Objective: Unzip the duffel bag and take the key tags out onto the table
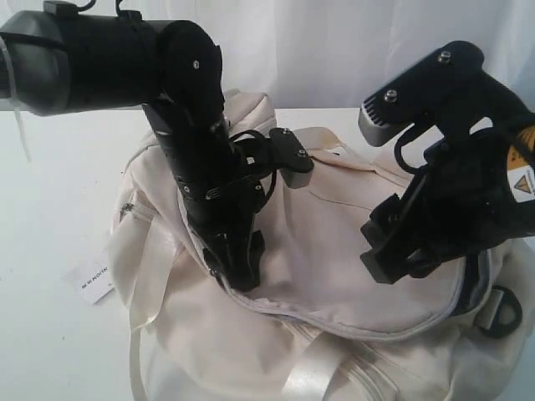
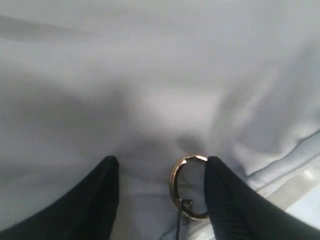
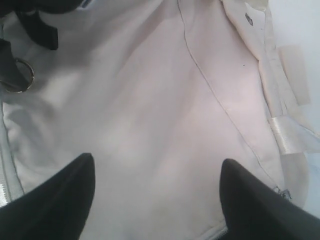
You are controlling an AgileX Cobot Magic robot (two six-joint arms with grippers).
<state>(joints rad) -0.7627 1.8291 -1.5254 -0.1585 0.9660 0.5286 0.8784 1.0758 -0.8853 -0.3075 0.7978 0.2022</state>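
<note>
The cream-white duffel bag point(image 1: 334, 251) lies on the white table point(image 1: 50, 209), and its grey zipper point(image 1: 334, 324) curves along the front of the top panel. My left gripper point(image 1: 242, 280) points down at the zipper's left end. In the left wrist view it point(image 2: 162, 162) is open, with a metal pull ring point(image 2: 186, 187) standing between the fingers and touching one finger point(image 2: 225, 200). My right gripper point(image 1: 389, 255) hangs open over the bag's top panel point(image 3: 150, 100) with nothing between its fingers. The ring point(image 3: 19, 76) also shows in the right wrist view. The key tags are out of view.
A white paper label point(image 1: 92, 280) with printed text lies on the table left of the bag. A black D-ring point(image 1: 499, 311) sits at the bag's right end. Satin straps point(image 1: 313, 368) hang over the bag's front. A white curtain closes off the back.
</note>
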